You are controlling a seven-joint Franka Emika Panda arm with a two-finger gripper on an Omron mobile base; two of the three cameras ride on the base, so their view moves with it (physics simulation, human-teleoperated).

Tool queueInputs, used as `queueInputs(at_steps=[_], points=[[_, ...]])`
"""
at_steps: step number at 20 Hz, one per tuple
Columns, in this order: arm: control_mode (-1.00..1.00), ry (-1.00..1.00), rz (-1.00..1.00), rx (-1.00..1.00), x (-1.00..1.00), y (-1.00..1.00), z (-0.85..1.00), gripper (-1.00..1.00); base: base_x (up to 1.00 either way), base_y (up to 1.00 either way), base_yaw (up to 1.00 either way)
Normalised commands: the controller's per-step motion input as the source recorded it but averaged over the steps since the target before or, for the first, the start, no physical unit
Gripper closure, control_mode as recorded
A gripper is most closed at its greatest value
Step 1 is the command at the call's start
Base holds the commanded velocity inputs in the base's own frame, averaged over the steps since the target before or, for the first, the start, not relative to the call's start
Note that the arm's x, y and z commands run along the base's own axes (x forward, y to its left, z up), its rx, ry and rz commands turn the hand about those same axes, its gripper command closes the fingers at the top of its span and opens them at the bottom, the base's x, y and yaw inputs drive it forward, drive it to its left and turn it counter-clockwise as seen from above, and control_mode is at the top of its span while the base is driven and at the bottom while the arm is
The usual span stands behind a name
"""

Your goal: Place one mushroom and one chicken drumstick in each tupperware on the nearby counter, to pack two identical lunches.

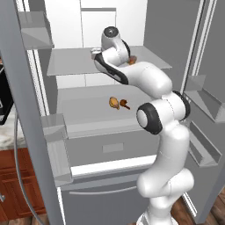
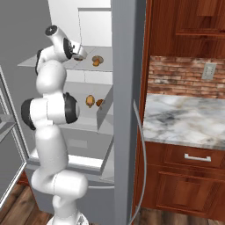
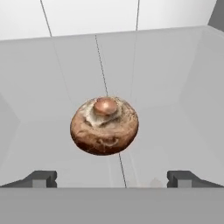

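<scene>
Pincer (image 3: 112,179) is wide, holding nothing; round brown mushroom w/ pale stem stub (image 3: 104,126) sits centre frame between the tips, on pale grey fridge shelf (image 3: 175,144).

Risk (judgement): rounded cap may roll or squirt out if jaws close off-centre; tips may strike shelf.

Veined white-grey marble tabletop (image 2: 184,118) lies right of frame, past fridge door; wood cabinets below.

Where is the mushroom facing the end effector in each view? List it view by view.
Left base view: mushroom on the upper fridge shelf, partly hidden behind the arm.
Right base view: same shelf, darker brown lump.
Hand view: centre.
Shared landmark: upper fridge shelf.
</scene>
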Motion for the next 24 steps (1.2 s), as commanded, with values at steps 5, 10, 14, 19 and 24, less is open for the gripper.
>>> queueInputs(at_steps=[5,10,14,19,24], points=[[-1.0,0.01,-0.04,0.0,0.45,0.12,-0.07,-1.0,0.0,0.0,0.0],[-1.0,0.0,-0.05,0.0,0.38,0.0,-0.07,-1.0,0.0,0.0,0.0],[-1.0,0.0,-0.08,0.0,0.3,0.0,-0.12,1.0,0.0,0.0,0.0],[-1.0,0.04,-0.11,-0.02,0.08,0.0,-0.31,1.0,0.0,0.0,0.0],[-1.0,0.01,-0.13,-0.02,0.03,-0.02,-0.38,1.0,0.0,0.0,0.0]])
